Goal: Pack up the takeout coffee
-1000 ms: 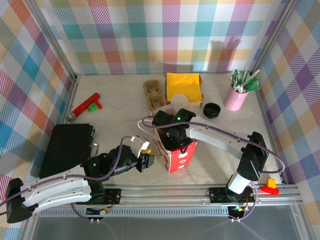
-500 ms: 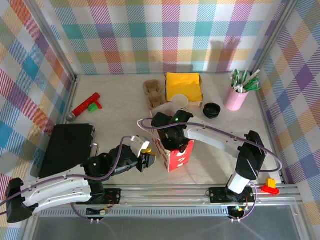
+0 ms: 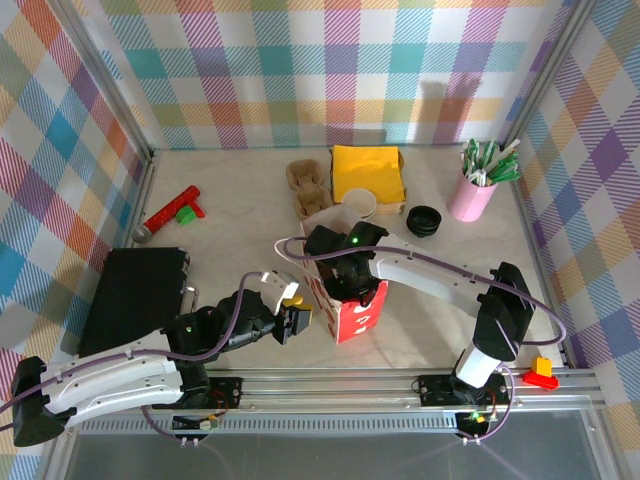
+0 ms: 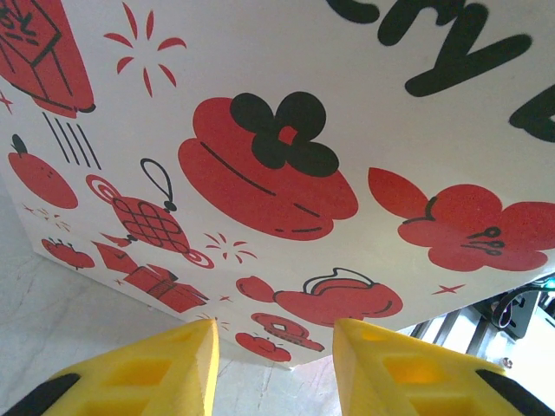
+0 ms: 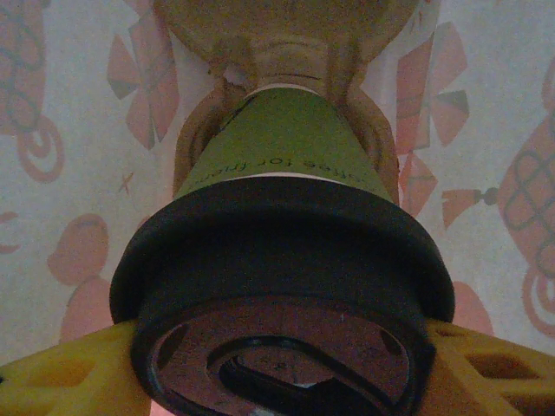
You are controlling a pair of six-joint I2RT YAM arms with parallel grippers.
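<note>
While the R gripper (image 5: 277, 368) sat clamped on the black lid of the takeout coffee (image 5: 282, 147), the cup stood inside the red-and-white paper bag (image 3: 358, 318) near the table's (image 3: 230, 240) front edge, its base in a tan pulp holder (image 5: 286, 35). The R wrist cam gave the bag's inside; the top cam gave its outside, plus a pink cup (image 3: 470, 200) of green-and-white sticks at the back-right corner. L gripper (image 4: 273, 364) stood w/ fingers apart, nothing btwn them, just beside the bag's printed wall.

Bag walls (image 5: 61, 173) close around the takeout coffee (image 5: 282, 147), apparently little side room.
</note>
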